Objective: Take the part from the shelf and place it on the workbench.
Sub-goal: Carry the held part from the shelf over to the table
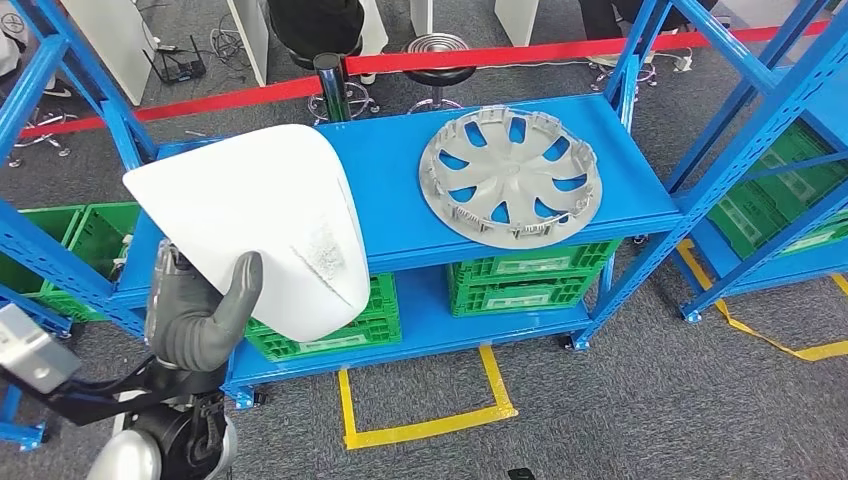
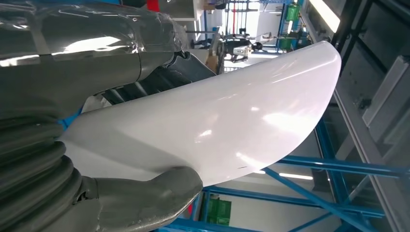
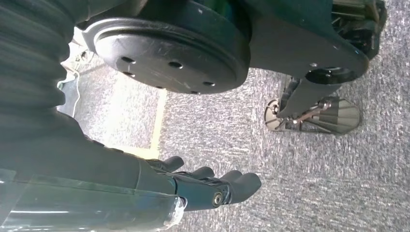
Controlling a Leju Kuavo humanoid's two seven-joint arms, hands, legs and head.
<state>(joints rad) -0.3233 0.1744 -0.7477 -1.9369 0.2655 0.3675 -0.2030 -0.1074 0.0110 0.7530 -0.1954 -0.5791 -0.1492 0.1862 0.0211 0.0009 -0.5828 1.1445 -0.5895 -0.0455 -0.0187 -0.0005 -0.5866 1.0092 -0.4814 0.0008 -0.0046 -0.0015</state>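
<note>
- The left hand (image 1: 205, 318) grasps a glossy white curved plastic panel (image 1: 262, 220), thumb (image 2: 145, 200) pressed on its near face, darker fingers behind it.
- The panel is raised clear of the blue metal shelf (image 1: 390, 210), which lies just beyond the hand; so the pick-up looks done.
- A silver-grey spoked wheel cover (image 1: 510, 176) lies on that shelf, well to the far side of the hand.
- The right hand (image 3: 212, 186) hangs over grey carpet, fingers loosely apart, holding nothing.
- Left to do, I judge: carry the panel to the workbench and set it down.
</note>
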